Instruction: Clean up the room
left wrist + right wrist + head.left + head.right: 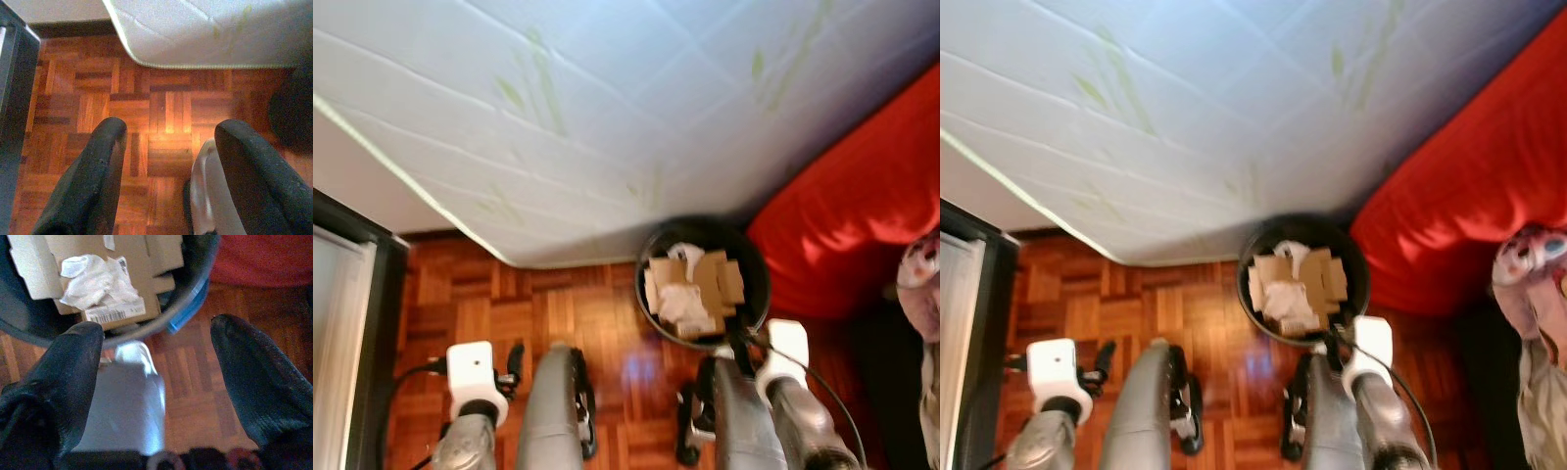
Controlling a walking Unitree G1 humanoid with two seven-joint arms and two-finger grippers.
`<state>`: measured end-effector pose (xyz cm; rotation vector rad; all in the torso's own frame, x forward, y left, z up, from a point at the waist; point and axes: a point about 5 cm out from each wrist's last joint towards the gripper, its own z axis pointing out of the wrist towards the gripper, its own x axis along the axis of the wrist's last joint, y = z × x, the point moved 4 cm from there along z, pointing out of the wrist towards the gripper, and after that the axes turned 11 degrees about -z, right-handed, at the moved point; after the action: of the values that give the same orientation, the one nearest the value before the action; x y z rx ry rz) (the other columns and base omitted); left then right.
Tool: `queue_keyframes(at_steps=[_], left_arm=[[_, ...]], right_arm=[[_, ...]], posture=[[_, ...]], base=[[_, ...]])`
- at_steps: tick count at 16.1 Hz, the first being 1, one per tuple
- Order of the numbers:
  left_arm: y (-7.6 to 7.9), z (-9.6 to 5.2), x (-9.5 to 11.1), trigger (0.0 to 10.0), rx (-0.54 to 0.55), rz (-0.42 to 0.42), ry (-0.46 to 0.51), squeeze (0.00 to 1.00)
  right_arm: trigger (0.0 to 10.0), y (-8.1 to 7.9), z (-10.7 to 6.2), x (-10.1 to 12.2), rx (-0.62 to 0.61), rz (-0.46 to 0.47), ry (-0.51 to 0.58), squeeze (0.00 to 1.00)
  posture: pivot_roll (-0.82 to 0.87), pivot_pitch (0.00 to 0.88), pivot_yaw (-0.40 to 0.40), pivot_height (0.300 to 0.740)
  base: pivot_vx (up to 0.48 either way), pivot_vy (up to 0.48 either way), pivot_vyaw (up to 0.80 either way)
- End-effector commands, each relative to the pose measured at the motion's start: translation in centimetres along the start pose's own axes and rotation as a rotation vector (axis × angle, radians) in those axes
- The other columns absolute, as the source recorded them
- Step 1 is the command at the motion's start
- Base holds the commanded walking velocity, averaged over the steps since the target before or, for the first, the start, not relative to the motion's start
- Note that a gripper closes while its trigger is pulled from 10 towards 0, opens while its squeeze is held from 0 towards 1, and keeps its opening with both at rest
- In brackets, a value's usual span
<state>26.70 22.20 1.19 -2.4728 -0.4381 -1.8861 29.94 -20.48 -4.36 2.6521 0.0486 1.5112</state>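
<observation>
A round black bin [759,284] stands on the parquet floor against the lower edge of the upright mattress. It holds pieces of brown cardboard [710,276] and crumpled white paper [685,305]. My right gripper [159,328] is open and empty, hanging just outside the bin's near rim [146,335]; a labelled cardboard piece [115,313] and white paper [95,279] lie inside the bin. My left gripper [168,132] is open and empty above bare parquet, low at my left side [514,360].
A white quilted mattress with green marks spans the top. A red cushion or blanket [852,215] lies to the right of the bin, with pale cloth [920,279] beside it. Dark furniture [372,294] stands on the left. My legs [553,411] are below.
</observation>
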Motion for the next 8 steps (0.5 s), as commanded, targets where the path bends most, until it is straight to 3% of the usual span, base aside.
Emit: queue_keyframes(at_steps=[1, 6, 8], left_arm=[[-1.9, -1.0, -3.4, 10.0, 0.055, 0.007, -0.106, 0.00], [-2.8, -0.6, -8.0, 10.0, 0.119, 0.011, -0.278, 0.00], [-2.9, -0.5, -8.6, 10.0, 0.133, 0.003, -0.304, 0.00]], right_arm=[[10.0, 0.7, -1.3, -3.5, -0.019, 0.019, -0.089, 0.00], [10.0, -0.1, -1.9, -5.3, -0.019, 0.032, -0.165, 0.00], [10.0, -0.3, -1.9, -5.4, -0.013, 0.030, -0.172, 0.00]], posture=[[0.08, 0.224, 0.014, 0.660], [0.02, 0.061, 0.009, 0.725], [0.01, 0.031, 0.002, 0.740]], base=[[0.000, 0.000, 0.00], [0.000, 0.000, 0.00], [0.000, 0.000, 0.00]])
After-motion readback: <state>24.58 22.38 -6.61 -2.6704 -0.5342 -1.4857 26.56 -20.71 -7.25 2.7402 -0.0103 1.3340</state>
